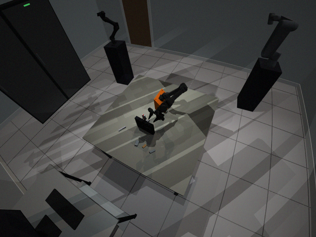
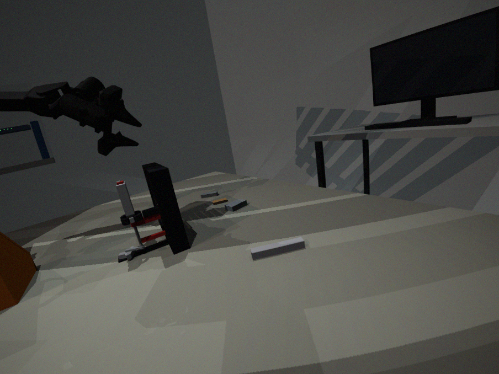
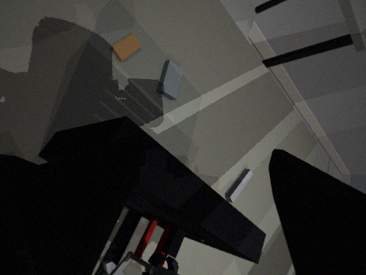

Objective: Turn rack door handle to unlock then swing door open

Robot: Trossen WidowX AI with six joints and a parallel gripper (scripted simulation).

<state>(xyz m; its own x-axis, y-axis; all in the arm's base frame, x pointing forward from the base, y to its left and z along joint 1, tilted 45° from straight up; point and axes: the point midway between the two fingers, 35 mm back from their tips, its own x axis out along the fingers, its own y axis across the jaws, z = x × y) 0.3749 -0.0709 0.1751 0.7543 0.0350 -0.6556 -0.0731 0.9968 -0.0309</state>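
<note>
The upright handle (image 1: 143, 115) (image 2: 125, 199) is a pale bar with a red top, on the arm's side of the black upright rack (image 1: 144, 123) (image 2: 165, 201) (image 3: 195, 191). Red bars (image 2: 153, 236) (image 3: 147, 240) run between the rack and the handle's fittings. Nothing shows clearly how far the door is open or whether the handle is turned. My gripper (image 1: 151, 120) (image 2: 139, 134) (image 3: 206, 150) is open and empty, above the rack and handle and touching neither. In the wrist view, its left finger covers part of the rack.
On the table (image 1: 173, 163) (image 2: 362, 281) lie a white bar (image 1: 122, 128) (image 2: 277, 249) (image 3: 240, 185), a blue-grey block (image 1: 137, 143) (image 2: 236, 205) (image 3: 172, 80), an orange block (image 1: 144, 146) (image 2: 219, 201) (image 3: 127, 47) and a small grey block (image 1: 152, 151) (image 2: 208, 194). An orange block-shaped stand (image 1: 158, 101) (image 2: 11, 269) is near the arm.
</note>
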